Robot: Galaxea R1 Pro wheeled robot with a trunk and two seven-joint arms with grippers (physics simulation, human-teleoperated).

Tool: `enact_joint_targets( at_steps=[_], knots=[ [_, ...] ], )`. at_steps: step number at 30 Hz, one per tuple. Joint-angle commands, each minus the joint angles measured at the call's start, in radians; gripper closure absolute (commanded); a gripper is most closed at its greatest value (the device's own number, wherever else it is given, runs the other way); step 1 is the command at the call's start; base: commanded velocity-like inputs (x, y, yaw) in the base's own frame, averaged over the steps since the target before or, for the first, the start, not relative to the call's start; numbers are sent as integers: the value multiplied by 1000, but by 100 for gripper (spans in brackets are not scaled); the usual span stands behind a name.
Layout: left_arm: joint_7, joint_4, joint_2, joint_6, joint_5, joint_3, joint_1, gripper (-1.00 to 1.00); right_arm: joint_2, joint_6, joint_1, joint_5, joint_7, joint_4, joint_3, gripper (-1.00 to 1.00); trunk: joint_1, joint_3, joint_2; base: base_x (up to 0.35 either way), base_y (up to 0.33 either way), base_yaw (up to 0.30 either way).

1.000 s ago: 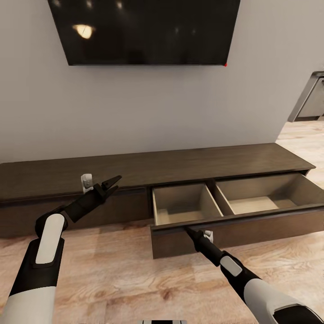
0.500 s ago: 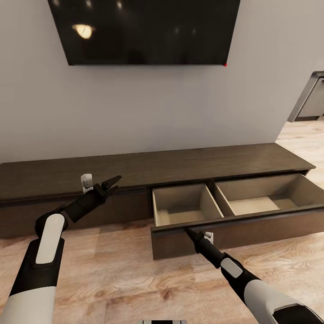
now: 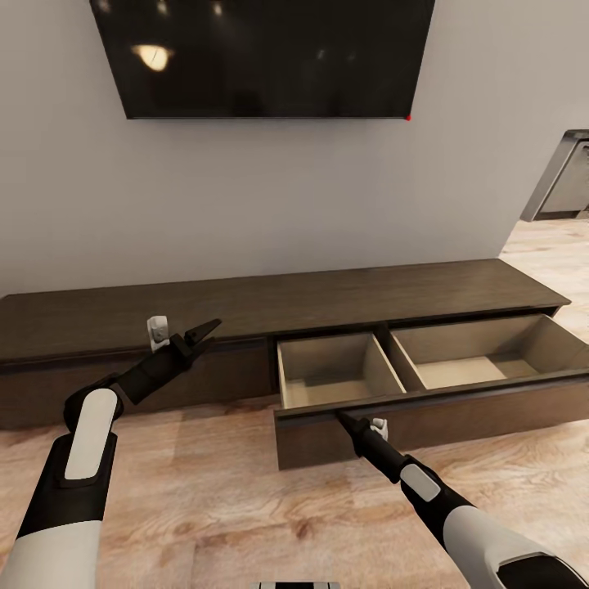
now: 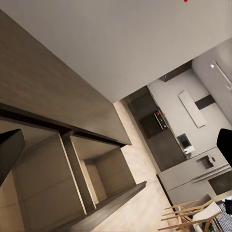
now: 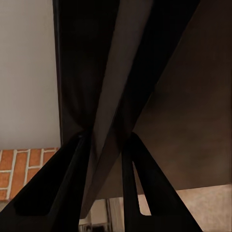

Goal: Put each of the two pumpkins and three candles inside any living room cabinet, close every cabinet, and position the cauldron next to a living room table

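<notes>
Head view: the cabinet (image 3: 270, 307), a long, low dark-brown wooden unit, runs left to right along the grey wall beneath a wall-mounted black television (image 3: 262, 57). Its right-hand drawer (image 3: 425, 368) stands pulled out towards the robot, long axis parallel to the wall, showing two pale, smooth compartments split by one divider. The right gripper (image 3: 342, 418) meets the top edge of the dark drawer front; the left gripper (image 3: 204, 331) hangs in front of the closed left part, its fingers slightly apart. The floor (image 3: 229, 499) is light wood-grain plank.

Left wrist view: the open drawer and the matte cabinet top appear at a slant, with a kitchen (image 4: 193, 140) beyond.

Right wrist view: two black fingers (image 5: 63, 188) straddle the thin edge of the drawer front, pinching it.
</notes>
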Motion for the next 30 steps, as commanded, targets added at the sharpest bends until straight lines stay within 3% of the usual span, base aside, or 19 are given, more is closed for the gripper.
enact_joint_targets(
  at_steps=[1,9,10,30],
  knots=[
    [-4,0,0,6,-1,1,-1,-100,29,17,-1,-12,65,-1,35,100,0,-1,0,-12,0,0],
    [-2,0,-1,6,-1,1,-1,-100,29,18,-1,-12,65,-1,35,100,0,-1,0,-3,0,0],
    [-2,0,-1,6,-1,1,-1,-100,29,18,-1,-12,65,-1,35,-100,0,-1,0,0,0,0],
    [-2,2,0,6,-1,1,-1,-100,29,18,-1,-12,66,-1,35,-100,0,-1,0,0,0,0]
  ],
)
